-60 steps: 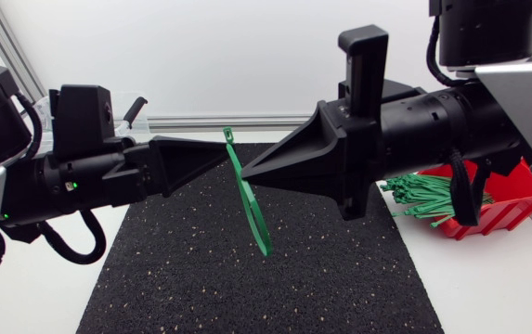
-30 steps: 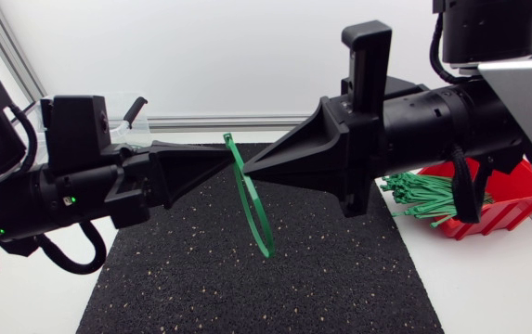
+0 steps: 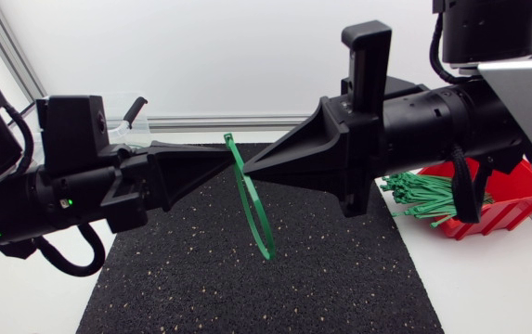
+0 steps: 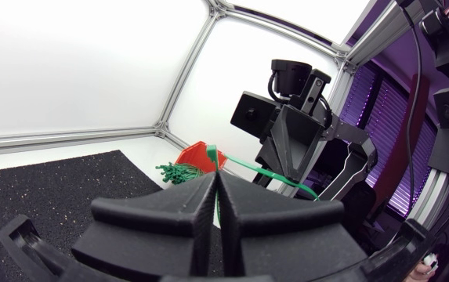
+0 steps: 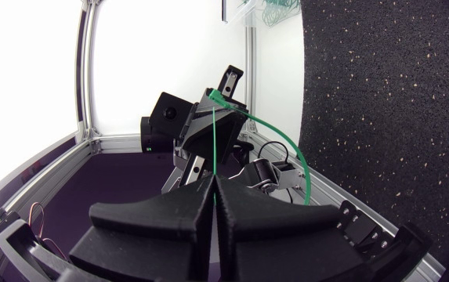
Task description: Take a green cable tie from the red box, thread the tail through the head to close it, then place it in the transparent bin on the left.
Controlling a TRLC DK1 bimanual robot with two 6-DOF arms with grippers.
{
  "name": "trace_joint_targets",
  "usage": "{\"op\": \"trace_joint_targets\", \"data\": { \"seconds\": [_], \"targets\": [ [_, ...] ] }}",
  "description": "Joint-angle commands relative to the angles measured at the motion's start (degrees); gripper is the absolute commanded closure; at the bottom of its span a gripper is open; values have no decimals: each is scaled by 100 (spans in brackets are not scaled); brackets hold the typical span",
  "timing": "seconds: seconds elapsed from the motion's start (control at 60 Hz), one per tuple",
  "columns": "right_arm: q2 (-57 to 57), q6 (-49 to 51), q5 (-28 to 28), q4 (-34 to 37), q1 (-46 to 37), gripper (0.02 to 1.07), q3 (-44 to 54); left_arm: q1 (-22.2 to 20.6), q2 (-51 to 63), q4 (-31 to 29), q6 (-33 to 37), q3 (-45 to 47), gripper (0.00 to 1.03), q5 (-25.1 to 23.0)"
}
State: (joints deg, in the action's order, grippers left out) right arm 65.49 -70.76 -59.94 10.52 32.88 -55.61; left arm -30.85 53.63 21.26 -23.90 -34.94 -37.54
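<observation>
Where the black mat (image 3: 247,288) covers the middle of the white desk (image 3: 498,288), you have two arms meeting above it, each with one pincer, and one green cable tie (image 3: 258,218) held between them. Starting at the left, the one transparent bin (image 3: 126,133) sits at the far side of the desk. It is mostly hidden behind your left arm (image 3: 61,190), so only a corner shows from the head camera; the right wrist camera catches some green strands in it, too small to count. The left arm comes in from the left edge, and its left pincer (image 3: 229,154) is clenched on the tie near the tie's upper end: from the left wrist camera the two fingers are pressed together with a green strand coming out from between them. The tie is bent into one loop that hangs below both pincer tips, over the mat; you cannot tell whether the tail has passed through the head. Just to the right, your right pincer (image 3: 244,171) is likewise clamped on the tie, its tip almost meeting the left one. The right arm (image 3: 451,116) stretches in from the right edge and blocks part of the one red box (image 3: 512,199). One bundle of green ties (image 3: 421,197) lies in that box and spills over its left rim.
</observation>
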Motion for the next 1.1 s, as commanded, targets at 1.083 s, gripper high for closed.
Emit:
{"op": "trace_joint_targets", "data": {
  "seconds": [1.083],
  "targets": [
    [-2,-201,0,-156,-1,101,156,-114,-63,-95,70,22,99,150]
  ]
}}
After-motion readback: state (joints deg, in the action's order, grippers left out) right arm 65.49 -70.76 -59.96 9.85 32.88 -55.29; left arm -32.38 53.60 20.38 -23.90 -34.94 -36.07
